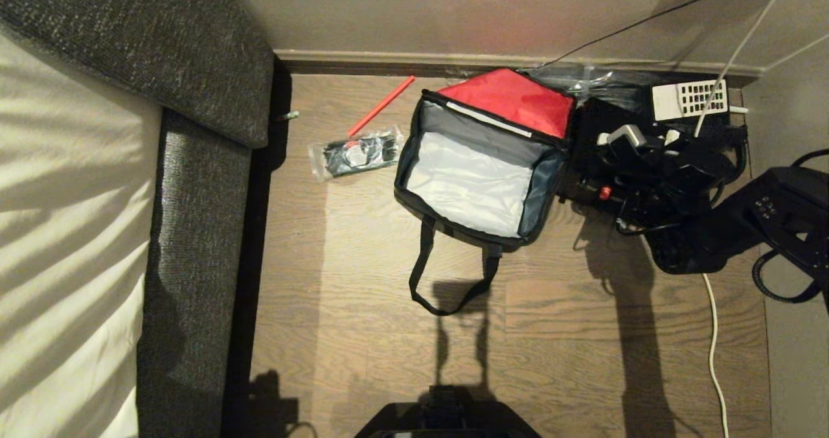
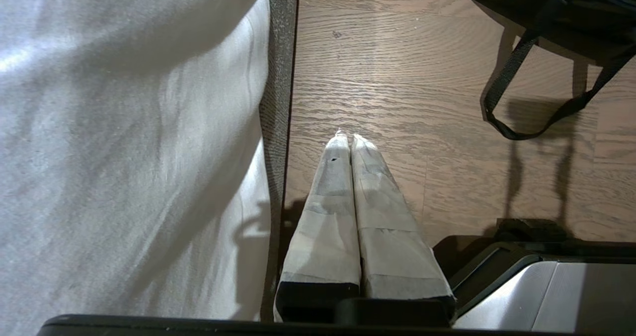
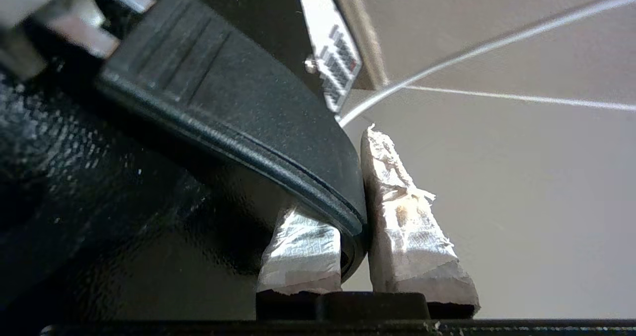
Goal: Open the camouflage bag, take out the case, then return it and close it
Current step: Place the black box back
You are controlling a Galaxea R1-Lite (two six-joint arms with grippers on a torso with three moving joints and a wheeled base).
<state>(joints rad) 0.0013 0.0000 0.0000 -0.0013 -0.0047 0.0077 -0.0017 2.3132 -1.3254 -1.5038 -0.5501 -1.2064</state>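
The camouflage bag [image 1: 541, 192] lies open on the wooden floor, its red-lined lid [image 1: 511, 101] flipped back toward the wall and its pale inside empty. The black case [image 1: 586, 159] is outside the bag, just to its right, with its red latch [image 1: 604, 192] showing. My right gripper [image 1: 647, 149] is over the case. In the right wrist view this gripper [image 3: 355, 187] is shut on the case's black strap handle [image 3: 238, 107], beside the speckled case body [image 3: 74, 202]. My left gripper [image 2: 346, 137] hangs shut and empty, low beside the bed.
A black telephone with a white keypad [image 1: 688, 100] sits by the wall behind the case. A clear plastic packet [image 1: 355, 154] and a red stick [image 1: 381, 106] lie left of the bag. The bed [image 1: 194, 230] fills the left side. A white cable [image 1: 714, 334] runs along the right.
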